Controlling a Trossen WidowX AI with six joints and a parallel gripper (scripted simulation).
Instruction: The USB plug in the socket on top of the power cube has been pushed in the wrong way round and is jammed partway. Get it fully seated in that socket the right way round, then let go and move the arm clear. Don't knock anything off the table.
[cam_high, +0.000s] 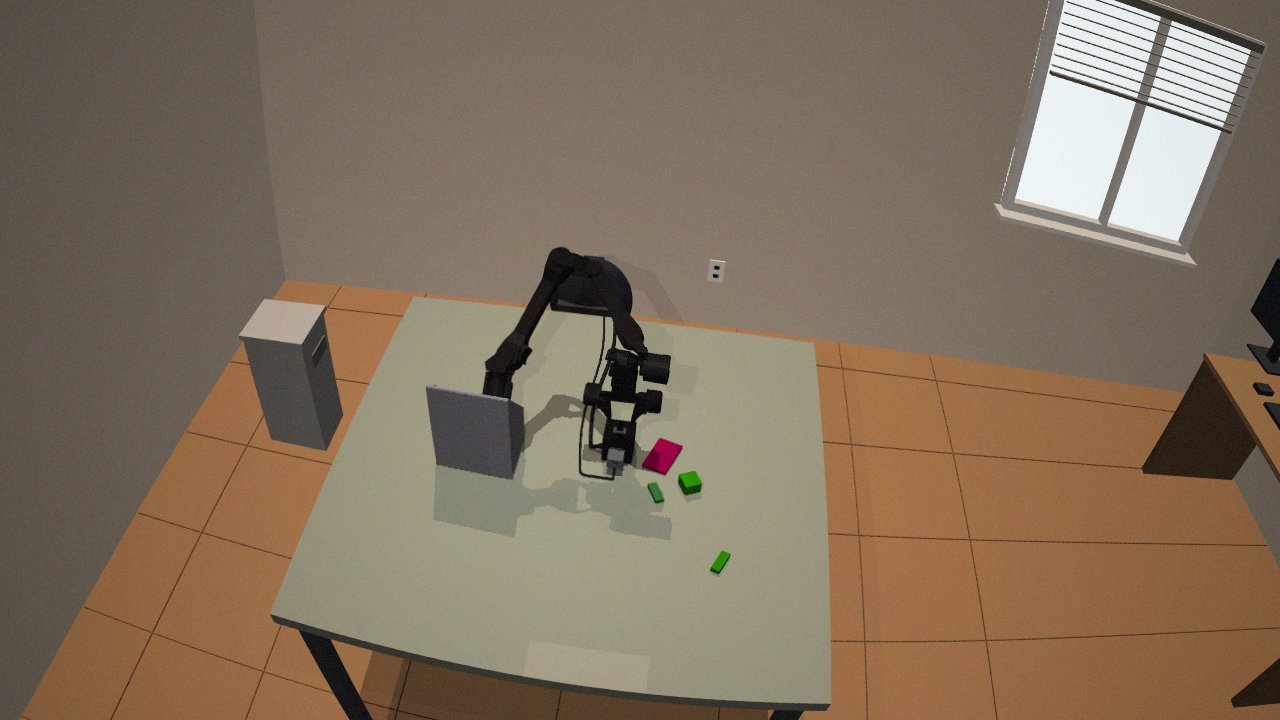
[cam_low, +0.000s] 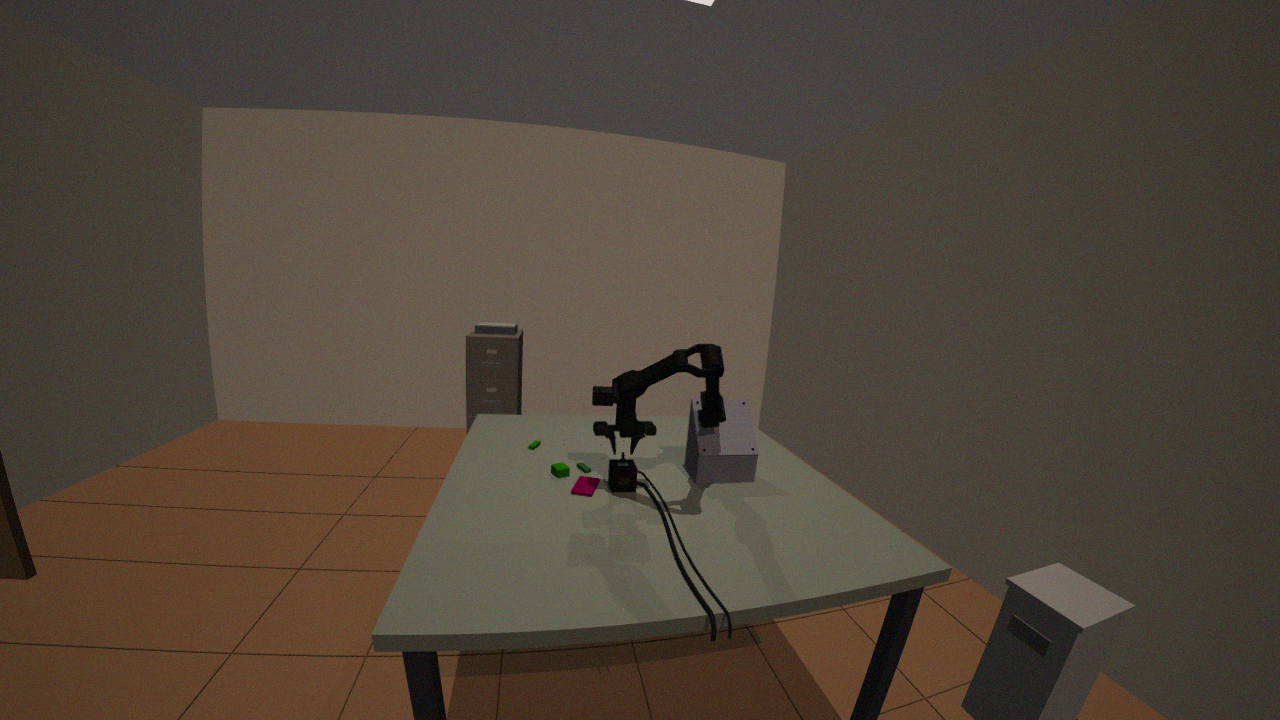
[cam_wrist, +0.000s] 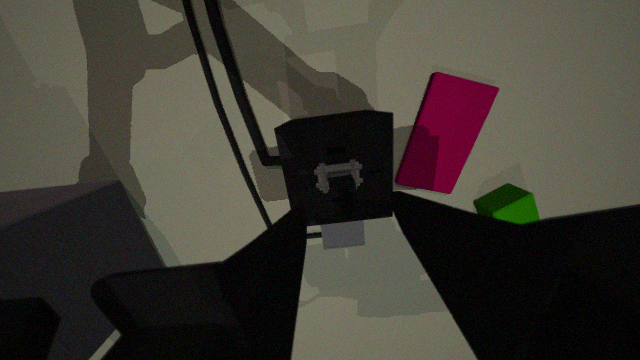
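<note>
The black power cube (cam_low: 622, 477) (cam_wrist: 305, 145) stands on the table, near the middle. The USB plug (cam_wrist: 338, 175) shows as a small grey-edged piece in the socket on its top face, and in the exterior view it sticks up a little. My gripper (cam_high: 617, 431) (cam_low: 623, 444) (cam_wrist: 347, 205) points straight down just above the cube. Its fingers are partly closed and stand apart on either side of the plug without touching it. Two black cables (cam_low: 680, 555) (cam_wrist: 220, 100) run from the cube to the table edge.
A magenta flat block (cam_high: 662, 454) (cam_low: 585, 485) (cam_wrist: 445, 135) lies right beside the cube. A green cube (cam_high: 689, 481) (cam_low: 560, 469) (cam_wrist: 507, 204) and two small green bricks (cam_high: 655, 491) (cam_high: 719, 561) lie nearby. The arm's grey base box (cam_high: 472, 431) (cam_low: 723, 447) stands on the other side.
</note>
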